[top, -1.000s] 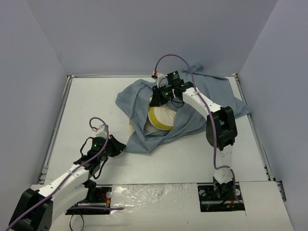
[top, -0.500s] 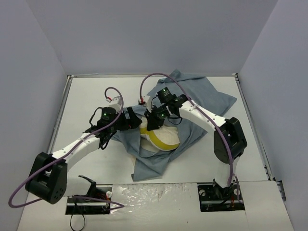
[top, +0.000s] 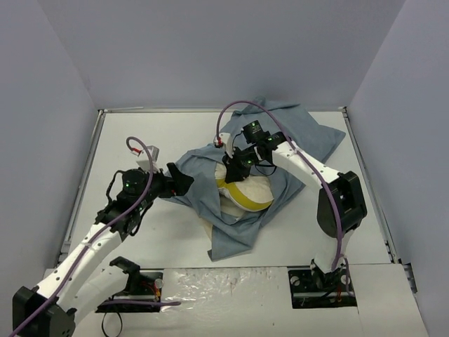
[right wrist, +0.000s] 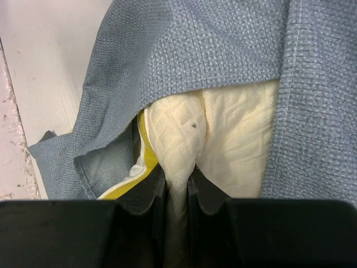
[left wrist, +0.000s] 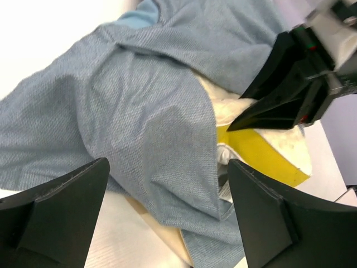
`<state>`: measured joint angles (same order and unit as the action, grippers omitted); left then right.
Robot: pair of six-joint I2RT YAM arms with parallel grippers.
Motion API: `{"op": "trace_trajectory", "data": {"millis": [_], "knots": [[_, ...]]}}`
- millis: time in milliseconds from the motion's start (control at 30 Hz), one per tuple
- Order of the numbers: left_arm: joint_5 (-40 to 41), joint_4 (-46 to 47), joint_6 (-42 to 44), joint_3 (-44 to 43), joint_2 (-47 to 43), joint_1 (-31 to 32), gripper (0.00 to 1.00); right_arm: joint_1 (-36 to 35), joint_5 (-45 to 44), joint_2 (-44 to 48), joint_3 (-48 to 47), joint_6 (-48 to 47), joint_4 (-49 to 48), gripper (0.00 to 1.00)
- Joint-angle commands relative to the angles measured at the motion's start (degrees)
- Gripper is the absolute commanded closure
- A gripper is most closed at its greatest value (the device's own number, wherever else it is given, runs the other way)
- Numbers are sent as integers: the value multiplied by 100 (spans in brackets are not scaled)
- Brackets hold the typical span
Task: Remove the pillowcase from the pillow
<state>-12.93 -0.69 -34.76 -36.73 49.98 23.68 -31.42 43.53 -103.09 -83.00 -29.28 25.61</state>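
My left gripper (top: pixel 182 181) stood with fingers wide apart at the left edge of the pillowcase (top: pixel 203 167), holding nothing. The pillow (top: pixel 254 191) lay mid-table, partly out of the pillowcase, and my right gripper (right wrist: pixel 178 177) was pinched tight on a fold of it.

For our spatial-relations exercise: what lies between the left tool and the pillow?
A draped fold of the pillowcase lies between the open left tool and the pillow. The left wrist view shows it best.
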Motion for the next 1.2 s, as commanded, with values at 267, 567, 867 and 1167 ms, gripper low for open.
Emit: {"op": "trace_trajectory", "data": {"millis": [267, 567, 867, 1167], "knots": [[-175, 728, -163, 255, 1707, 189, 21, -13, 270, 395, 3, -298, 85, 100], [-114, 1449, -145, -53, 2544, -38, 90, -5, 191, 597, 240, -517, 225, 100], [-52, 1915, -1058, 236, 2226, -1637, 98, 293, -337, 1185, 724, -2255, 1287, 100], [97, 2045, -1243, 148, 3623, -2148, 98, 1172, 937, 1511, 118, -3373, 2447, 100]]}}
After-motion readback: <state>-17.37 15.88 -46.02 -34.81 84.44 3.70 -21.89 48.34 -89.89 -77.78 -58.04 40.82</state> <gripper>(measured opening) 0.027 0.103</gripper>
